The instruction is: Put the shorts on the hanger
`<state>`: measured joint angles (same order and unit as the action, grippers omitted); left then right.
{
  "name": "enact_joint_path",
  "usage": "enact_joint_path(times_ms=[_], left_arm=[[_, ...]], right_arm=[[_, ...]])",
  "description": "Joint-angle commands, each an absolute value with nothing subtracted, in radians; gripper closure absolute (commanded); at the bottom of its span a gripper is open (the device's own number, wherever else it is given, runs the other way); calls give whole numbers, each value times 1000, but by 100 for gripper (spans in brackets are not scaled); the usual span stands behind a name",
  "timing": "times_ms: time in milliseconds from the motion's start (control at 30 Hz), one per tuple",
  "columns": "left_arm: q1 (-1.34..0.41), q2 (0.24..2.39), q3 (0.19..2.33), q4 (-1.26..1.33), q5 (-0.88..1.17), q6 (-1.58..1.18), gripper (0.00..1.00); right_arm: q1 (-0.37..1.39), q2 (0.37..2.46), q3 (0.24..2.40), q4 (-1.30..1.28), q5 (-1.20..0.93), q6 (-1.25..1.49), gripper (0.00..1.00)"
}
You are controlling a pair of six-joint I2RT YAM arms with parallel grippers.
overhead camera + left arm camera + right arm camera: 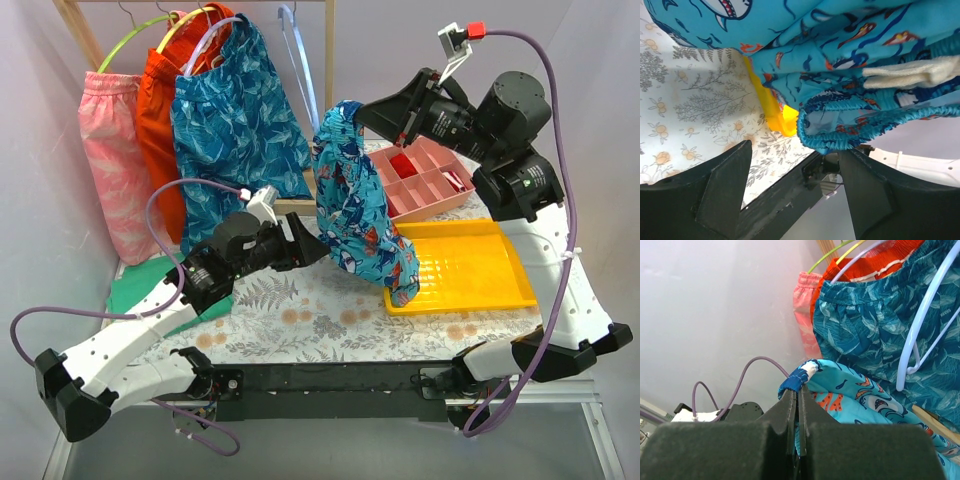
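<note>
**Ana:** Where are the shorts (355,205)?

**Ben:** In the centre of the overhead view. They are off the table cover (300,310) and hang as a bunched column. The top edge is held by the right gripper (347,112). The lower end droops in front of the near left corner of the yellow tray (480,275). I cannot tell whether it rests on the tray.

**Ana:** Is that gripper really holding them?

**Ben:** Yes. In the right wrist view its fingers are pressed together. A corner of the blue fabric with a white tag is pinched between the tips.

**Ana:** What about the left gripper (315,248)?

**Ben:** It sits at the lower left side of the hanging cloth with its jaws spread wide. In its wrist view the gathered elastic waistband loops down to the mouth between the two dark fingers. Neither finger clamps it. Below are the floral cover and a bit of the tray.

**Ana:** And the hanger (300,60)?

**Ben:** It is at the upper centre of the overhead view, hanging on the wooden rack (82,35). It is just right of the teal shorts (235,120) and up and to the left of the right gripper. In the right wrist view it lies in front of the teal leaf pattern at the right edge. The shark-print cloth is below it and near it, but not yet on it.
</note>
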<state>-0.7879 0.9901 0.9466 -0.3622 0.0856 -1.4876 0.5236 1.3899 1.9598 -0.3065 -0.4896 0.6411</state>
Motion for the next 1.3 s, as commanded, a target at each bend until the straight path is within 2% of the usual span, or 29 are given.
enact_joint_path(times_ms=[0,133,300,433,667,800,1067,1267], left_arm=[[-790,959,896,-244,80,-1597,33],[-790,876,815,-117,104,-1638,34],[-787,812,810,-195,19,-1712,28],[-788,756,735,-138,-21,-1860,28],[-788,781,689,-141,-124,-2116,29],[-788,824,721,-146,-166,-2147,31],[-795,940,739,-69,-52,-2135,34],[-824,897,678,-51,-49,-2146,38]], right_arm=[[523,1336,1937,-213,-479,638,99],[525,1338,1933,-227,-471,627,99],[525,1339,1931,-235,-468,626,99],[525,1330,1919,-233,-463,627,99],[525,1330,1913,-235,-466,632,99],[525,1327,1905,-235,-466,637,99],[525,1315,1881,-232,-460,634,99],[525,1316,1867,-238,-448,624,99]])
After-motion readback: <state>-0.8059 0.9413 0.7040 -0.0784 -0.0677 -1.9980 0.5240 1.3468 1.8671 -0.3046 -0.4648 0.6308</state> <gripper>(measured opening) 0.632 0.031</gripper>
